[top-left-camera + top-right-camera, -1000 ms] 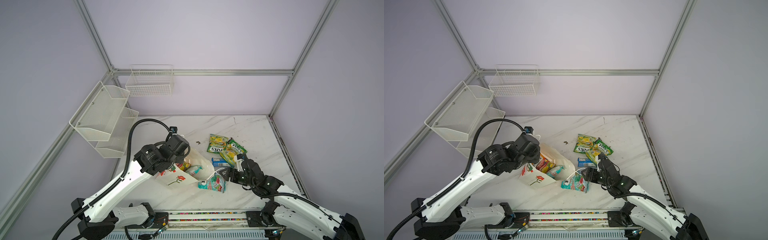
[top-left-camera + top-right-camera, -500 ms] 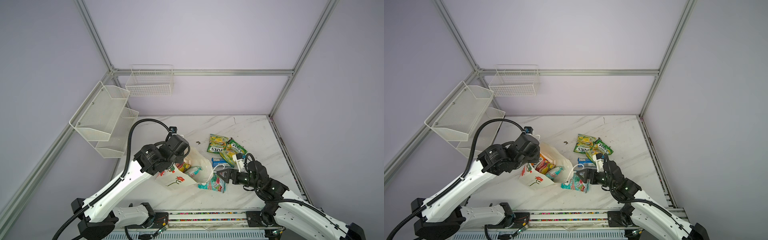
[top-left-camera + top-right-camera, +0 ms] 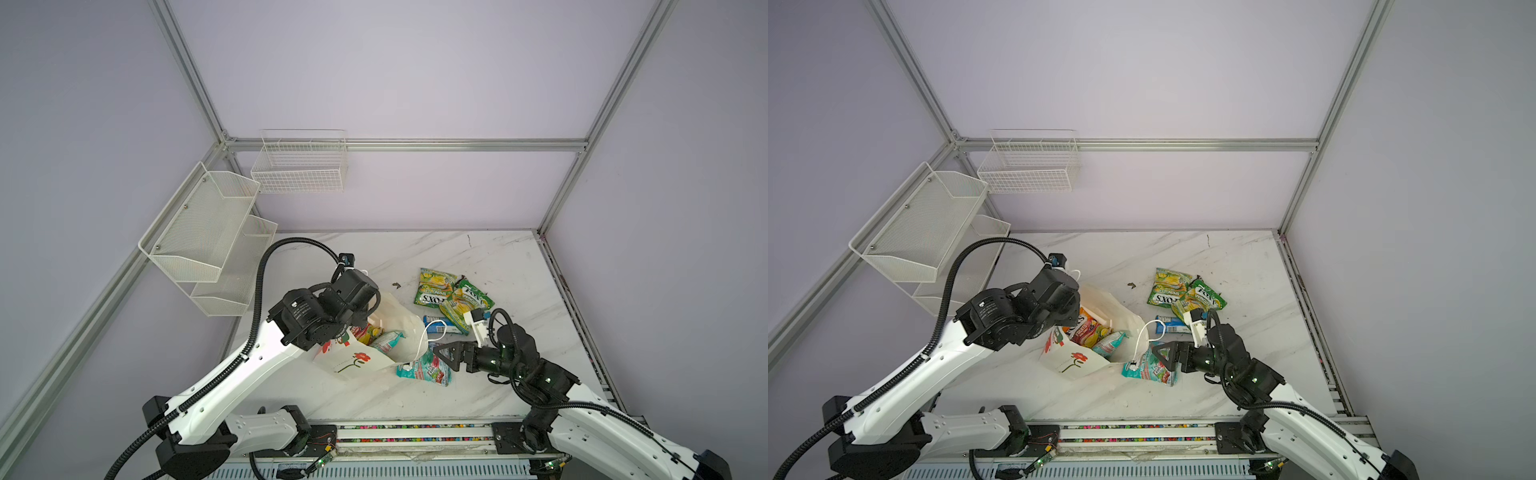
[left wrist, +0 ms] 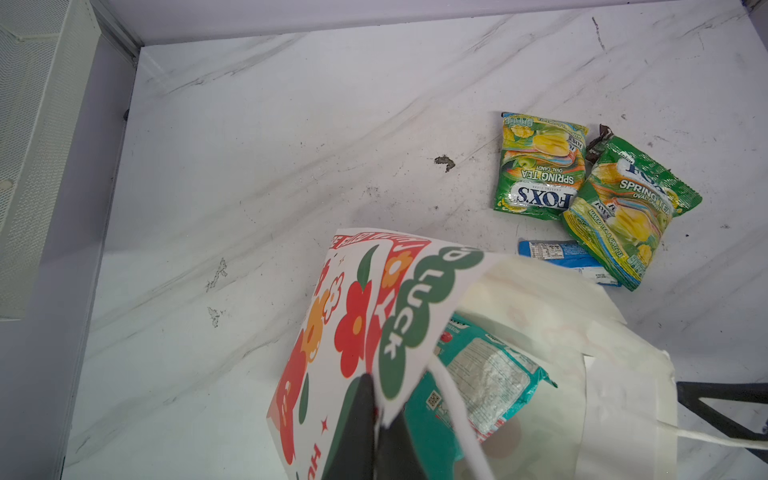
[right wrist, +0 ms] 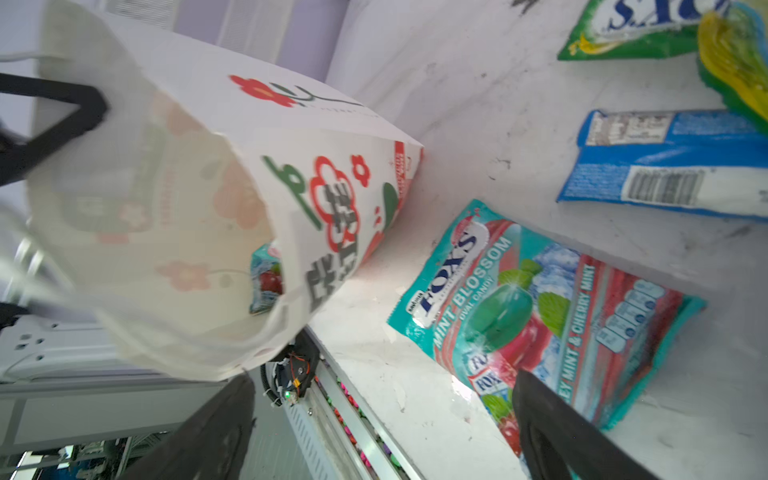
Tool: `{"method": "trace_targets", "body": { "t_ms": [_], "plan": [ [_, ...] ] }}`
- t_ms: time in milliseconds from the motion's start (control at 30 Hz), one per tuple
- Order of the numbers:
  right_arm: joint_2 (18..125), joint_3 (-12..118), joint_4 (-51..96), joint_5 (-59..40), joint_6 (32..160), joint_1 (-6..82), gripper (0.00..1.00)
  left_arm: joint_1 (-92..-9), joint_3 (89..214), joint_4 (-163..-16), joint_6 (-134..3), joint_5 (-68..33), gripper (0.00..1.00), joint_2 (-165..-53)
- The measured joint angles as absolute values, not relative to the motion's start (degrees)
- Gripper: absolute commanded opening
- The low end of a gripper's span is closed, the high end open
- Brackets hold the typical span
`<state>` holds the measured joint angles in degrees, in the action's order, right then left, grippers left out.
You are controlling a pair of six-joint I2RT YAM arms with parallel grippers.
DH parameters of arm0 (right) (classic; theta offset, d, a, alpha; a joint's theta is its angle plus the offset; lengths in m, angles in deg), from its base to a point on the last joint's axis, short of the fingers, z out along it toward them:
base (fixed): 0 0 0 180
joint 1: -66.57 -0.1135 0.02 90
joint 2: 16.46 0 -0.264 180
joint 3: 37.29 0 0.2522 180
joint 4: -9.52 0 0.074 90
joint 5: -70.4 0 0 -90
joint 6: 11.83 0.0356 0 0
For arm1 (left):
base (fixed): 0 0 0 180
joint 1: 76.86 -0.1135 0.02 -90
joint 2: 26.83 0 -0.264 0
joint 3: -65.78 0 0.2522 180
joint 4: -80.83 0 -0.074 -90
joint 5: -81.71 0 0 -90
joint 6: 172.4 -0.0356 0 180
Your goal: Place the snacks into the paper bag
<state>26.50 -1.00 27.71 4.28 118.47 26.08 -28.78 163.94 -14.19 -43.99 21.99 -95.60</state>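
left gripper [image 4: 376, 399] clenched on bag [image 3: 399, 332] rim; bag tilted, mouth facing the right arm. right gripper [image 3: 444, 353] jaws spread wide, empty, just over teal packet [image 3: 424, 370] lying on table [image 3: 498, 257] beside the mouth. In bag: orange packet [image 3: 1084, 328], second teal packet [image 3: 1111, 343] (both partly hidden). green packets [image 3: 434, 286] and blue bar [image 3: 440, 329] on table beyond the bag.
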Motion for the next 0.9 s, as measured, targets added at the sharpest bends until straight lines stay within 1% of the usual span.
{"method": "trace_targets", "body": {
  "t_ms": [100,500,733,900],
  "plan": [
    [29.4,-2.9,28.3,2.8,119.4,26.1,0.97,-28.8,163.9,-14.2,-44.0,22.0,0.0,-95.6],
    [29.4,-5.7,28.4,-3.4,124.3,26.1,0.97,-28.8,163.9,-14.1,-44.0,22.1,0.0,-95.6],
    [31.8,-6.9,27.1,-4.2,125.9,26.1,0.91,-28.8,163.9,-14.2,-43.9,22.1,0.0,-95.6],
    [34.4,-8.3,23.3,-3.3,127.0,26.1,0.84,-28.8,163.9,-14.2,-43.9,22.1,0.0,-95.6]
  ]
}}
